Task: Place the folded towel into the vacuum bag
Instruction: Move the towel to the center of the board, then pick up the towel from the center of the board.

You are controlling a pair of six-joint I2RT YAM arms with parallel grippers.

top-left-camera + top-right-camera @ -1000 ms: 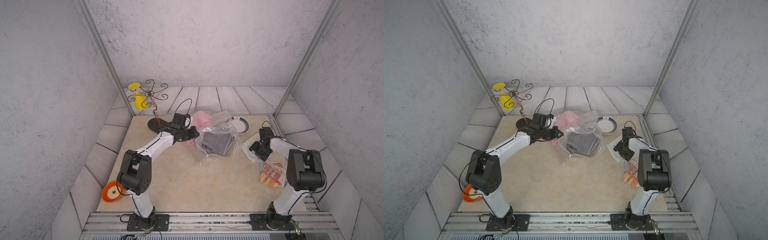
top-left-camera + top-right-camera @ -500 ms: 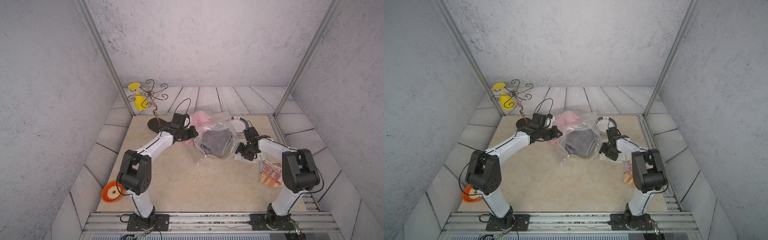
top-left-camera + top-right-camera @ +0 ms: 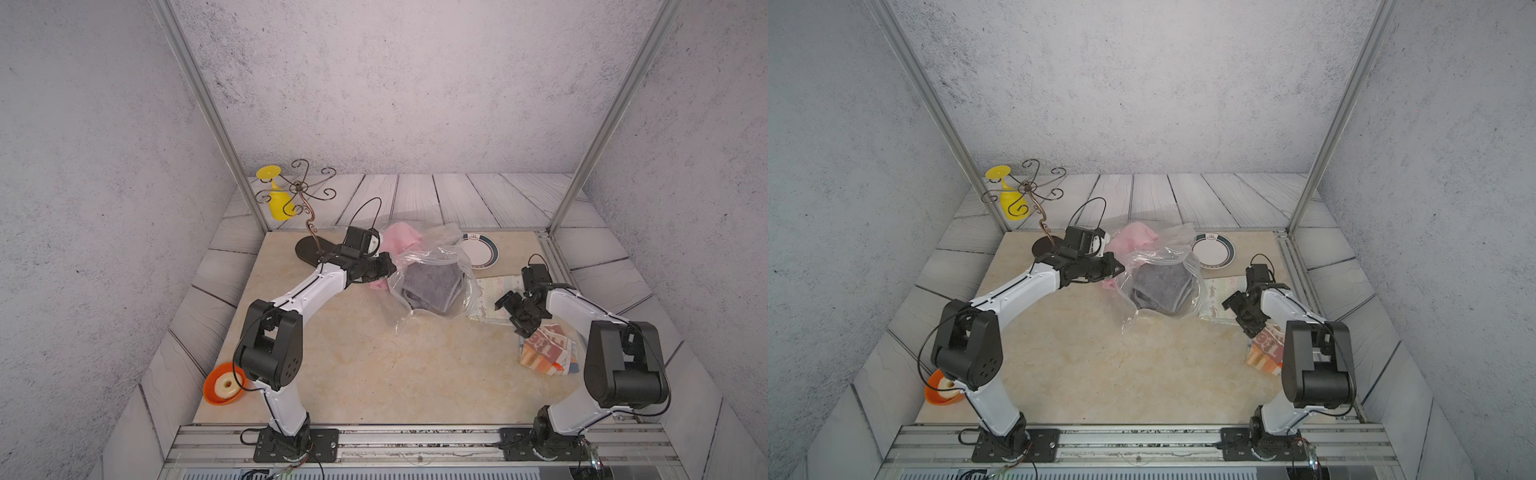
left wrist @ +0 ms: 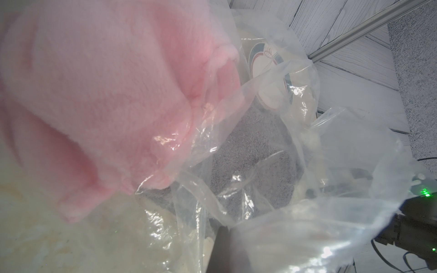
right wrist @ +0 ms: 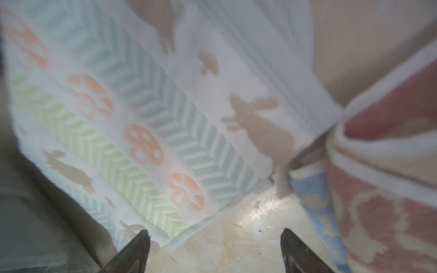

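Gleaming beige tabletop (image 3: 374,365) under vacuum bag (image 3: 440,253), plank surround (image 3: 415,199), speckled walls (image 3: 395,83)

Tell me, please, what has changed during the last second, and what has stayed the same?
The right pincer reached towards the clear crinkly plastic vacuum bag, then drew back over the pale patterned towel. Its jaws stand open and it holds nothing. Unchanged: the left pincer stays shut on the bag's edge, and the folded dark grey towel lies inside the bag.
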